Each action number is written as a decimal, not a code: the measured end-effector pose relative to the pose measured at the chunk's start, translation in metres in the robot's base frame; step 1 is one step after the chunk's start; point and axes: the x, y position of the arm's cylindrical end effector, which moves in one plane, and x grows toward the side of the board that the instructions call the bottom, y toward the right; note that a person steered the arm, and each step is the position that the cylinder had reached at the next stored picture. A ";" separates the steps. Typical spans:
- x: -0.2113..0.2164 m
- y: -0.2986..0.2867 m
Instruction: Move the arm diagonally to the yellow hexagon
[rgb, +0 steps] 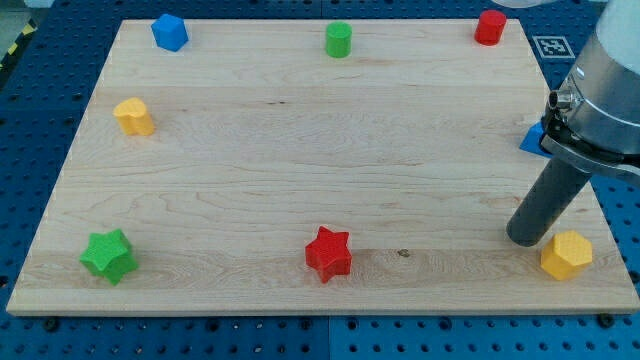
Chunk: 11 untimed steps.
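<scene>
The yellow hexagon (566, 254) lies on the wooden board (300, 150) near its bottom right corner. My tip (527, 238) rests on the board just left of and slightly above the hexagon, a small gap apart. The dark rod rises up and to the right from the tip to the arm's grey body at the view's right edge.
A red star (328, 253) at bottom centre, a green star (108, 256) at bottom left, a yellow block (133, 117) at left, a blue block (170, 32) at top left, a green cylinder (338, 40) at top centre, a red block (490, 27) at top right, a blue block (533, 138) partly hidden behind the arm.
</scene>
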 end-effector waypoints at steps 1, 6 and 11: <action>0.000 0.001; -0.006 0.003; -0.014 0.020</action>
